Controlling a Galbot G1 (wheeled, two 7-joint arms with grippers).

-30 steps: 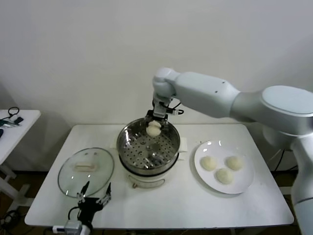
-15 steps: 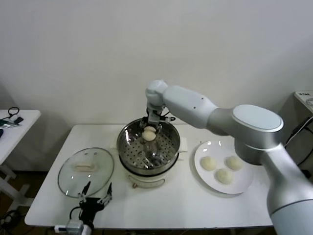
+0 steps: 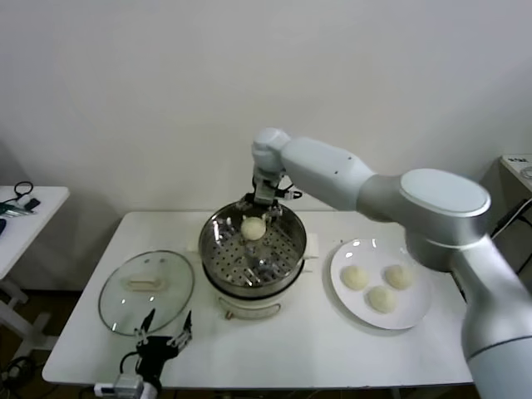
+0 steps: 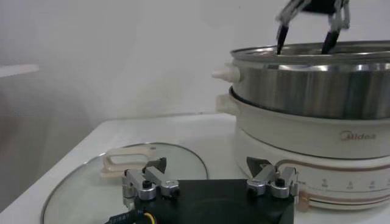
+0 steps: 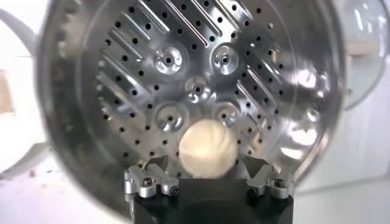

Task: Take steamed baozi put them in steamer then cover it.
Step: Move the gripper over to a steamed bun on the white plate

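Baozi (image 3: pixel 253 227) (now released) in steamer (image 3: pixel 252 249)

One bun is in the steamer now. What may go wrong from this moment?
1. The right gripper stands open just above the bun on the perforated tray; lifting out crookedly, a fingertip might nudge the bun or catch the steamer rim.
2. Three buns wait close together on the white plate; gripping one may push its neighbours.
3. The left gripper waits open near the glass cover and could bump it.
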